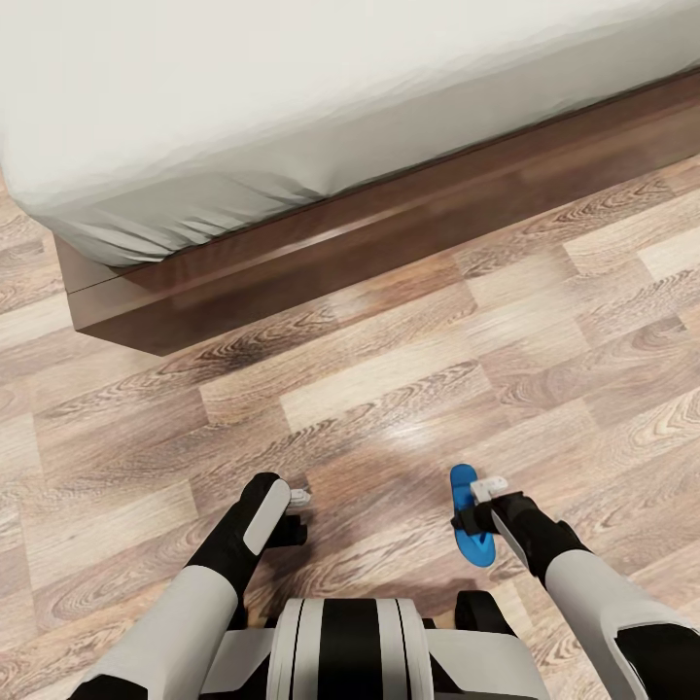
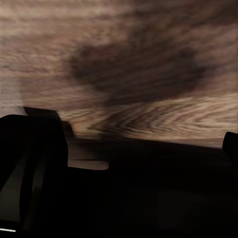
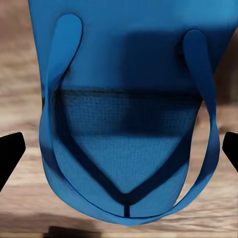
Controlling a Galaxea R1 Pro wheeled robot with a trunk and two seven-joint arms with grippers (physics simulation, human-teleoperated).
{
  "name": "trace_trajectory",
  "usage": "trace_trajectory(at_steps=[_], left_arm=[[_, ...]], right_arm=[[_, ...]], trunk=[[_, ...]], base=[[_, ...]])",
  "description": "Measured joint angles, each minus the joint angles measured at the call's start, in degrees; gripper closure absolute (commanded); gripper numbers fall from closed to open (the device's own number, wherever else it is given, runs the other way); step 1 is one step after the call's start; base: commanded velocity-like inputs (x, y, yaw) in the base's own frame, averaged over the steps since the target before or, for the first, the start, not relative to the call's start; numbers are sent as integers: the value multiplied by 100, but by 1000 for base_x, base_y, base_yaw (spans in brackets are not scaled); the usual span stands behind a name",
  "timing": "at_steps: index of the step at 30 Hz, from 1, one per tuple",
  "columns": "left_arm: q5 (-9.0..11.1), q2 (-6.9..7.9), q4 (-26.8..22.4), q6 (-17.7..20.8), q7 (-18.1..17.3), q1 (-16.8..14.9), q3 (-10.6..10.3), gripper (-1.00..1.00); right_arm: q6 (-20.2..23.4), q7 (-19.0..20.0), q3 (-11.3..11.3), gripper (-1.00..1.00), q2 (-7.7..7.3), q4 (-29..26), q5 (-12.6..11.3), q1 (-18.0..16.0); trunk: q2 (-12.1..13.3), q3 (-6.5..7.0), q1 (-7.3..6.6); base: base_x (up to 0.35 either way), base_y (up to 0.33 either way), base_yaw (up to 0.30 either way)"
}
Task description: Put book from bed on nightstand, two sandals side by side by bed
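One bright blue sandal [image 1: 474, 542] lies on the wood-plank floor in front of the bed [image 1: 321, 248]. My right gripper [image 1: 483, 493] hovers just over its strap end. In the right wrist view the sandal [image 3: 134, 64] lies between the spread fingertips [image 3: 11, 151] of the right gripper [image 3: 119, 151], which is open. My left gripper [image 1: 297, 503] hangs low over bare floor to the left and holds nothing. In the left wrist view its dark fingers [image 2: 29, 148] stand apart above shadowed planks. The book and the nightstand are out of view.
The bed's off-white mattress [image 1: 292, 97] and dark wooden frame run across the top of the head view, with the bed's corner [image 1: 83, 292] at the left. Wood floor [image 1: 408, 389] lies between the bed and my arms.
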Motion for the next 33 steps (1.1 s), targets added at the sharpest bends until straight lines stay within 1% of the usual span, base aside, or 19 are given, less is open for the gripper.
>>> trace_trajectory(at_steps=[25, 26, 27, 28, 33], left_arm=[[0, 0, 7, -6, -5, 0, 0, -100], [0, 0, 7, -6, -5, 0, 0, -100], [0, 0, 7, -6, -5, 0, 0, -100], [0, 0, 7, -5, -4, 0, 1, -100], [0, 0, 6, -5, -5, 2, 0, -100]], right_arm=[[-240, 1, 12, -100, -17, 246, 0, 17], [-259, 1, 13, 100, -18, 265, 0, 17], [-271, 7, 14, 100, -17, 284, -32, 18], [-275, 0, 12, 100, -18, 285, 7, 15], [-327, -2, 13, 100, -30, 341, 16, 17]], trunk=[[0, 0, 0], [0, 0, 0], [0, 0, 0], [0, 0, 0], [0, 0, 0]], base=[[0, 0, 0], [0, 0, 0], [0, 0, 0], [0, 0, 0], [0, 0, 0]])
